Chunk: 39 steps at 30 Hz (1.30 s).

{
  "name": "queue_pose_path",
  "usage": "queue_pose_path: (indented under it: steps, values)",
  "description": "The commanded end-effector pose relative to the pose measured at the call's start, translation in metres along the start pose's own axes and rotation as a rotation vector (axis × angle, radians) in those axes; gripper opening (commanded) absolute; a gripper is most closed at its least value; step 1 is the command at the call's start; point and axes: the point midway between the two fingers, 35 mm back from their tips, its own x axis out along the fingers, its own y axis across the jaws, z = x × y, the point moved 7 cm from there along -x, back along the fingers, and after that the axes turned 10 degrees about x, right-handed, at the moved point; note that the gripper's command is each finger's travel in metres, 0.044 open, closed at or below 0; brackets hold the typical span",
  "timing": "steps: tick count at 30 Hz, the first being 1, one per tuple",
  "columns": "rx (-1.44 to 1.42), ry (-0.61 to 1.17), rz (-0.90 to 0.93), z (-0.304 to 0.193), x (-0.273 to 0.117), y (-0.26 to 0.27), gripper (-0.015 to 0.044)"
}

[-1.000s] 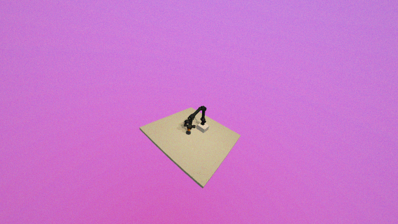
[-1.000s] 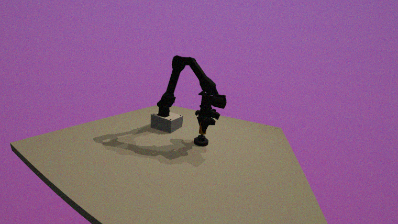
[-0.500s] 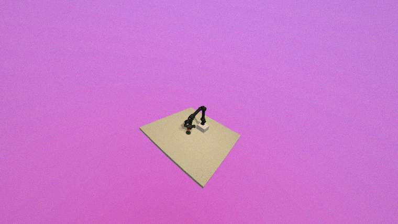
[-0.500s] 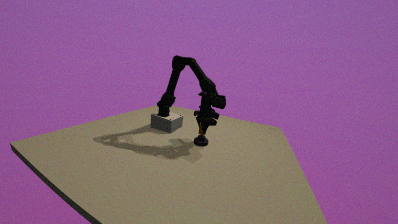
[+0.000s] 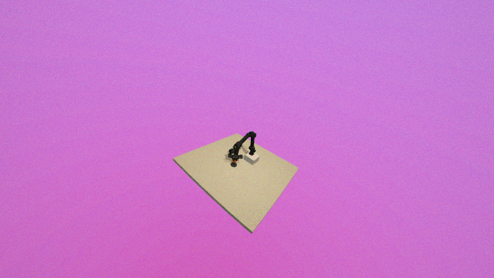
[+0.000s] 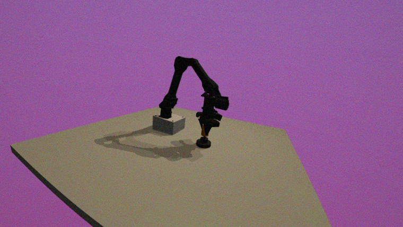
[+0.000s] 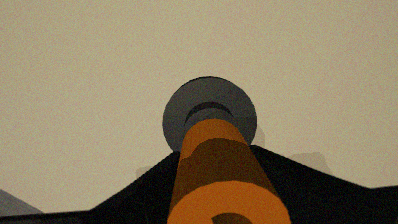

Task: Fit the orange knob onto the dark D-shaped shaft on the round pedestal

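Observation:
The orange knob [image 5: 234, 161] [image 6: 203, 130] [image 7: 215, 130] stands upright over the dark round pedestal [image 5: 233, 165] [image 6: 203, 143] [image 7: 175, 120]. My gripper [image 5: 234, 160] [image 6: 204, 133] [image 7: 214, 155] points down and is shut on the knob, with a black finger on each side in the wrist view. The knob's lower end is over the pedestal's raised middle step [image 6: 204, 139] [image 7: 210, 114], which shows below it. The shaft is hidden by the knob, and I cannot tell how far the knob is over it. The shaft's flat side is not visible.
The arm rises from a pale grey base box [image 5: 251, 158] [image 6: 163, 124] behind the pedestal. The beige table top [image 5: 242, 193] [image 6: 197, 191] [image 7: 75, 75] carries both and has the arm's shadow on it. Its edges show in the top and exterior views.

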Motion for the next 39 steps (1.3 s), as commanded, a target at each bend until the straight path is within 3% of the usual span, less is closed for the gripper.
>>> queue_pose_path:
  steps: [1,6,39]
  values:
    - [-0.050,-0.005,-0.004,0.0014,-0.0031,-0.0012,0.0000]
    - [-0.206,-0.004,-0.004,0.0019,-0.0025,-0.0017,0.0000]
    - [-0.292,-0.004,-0.005,0.0016,-0.0031,-0.0014,0.0000]
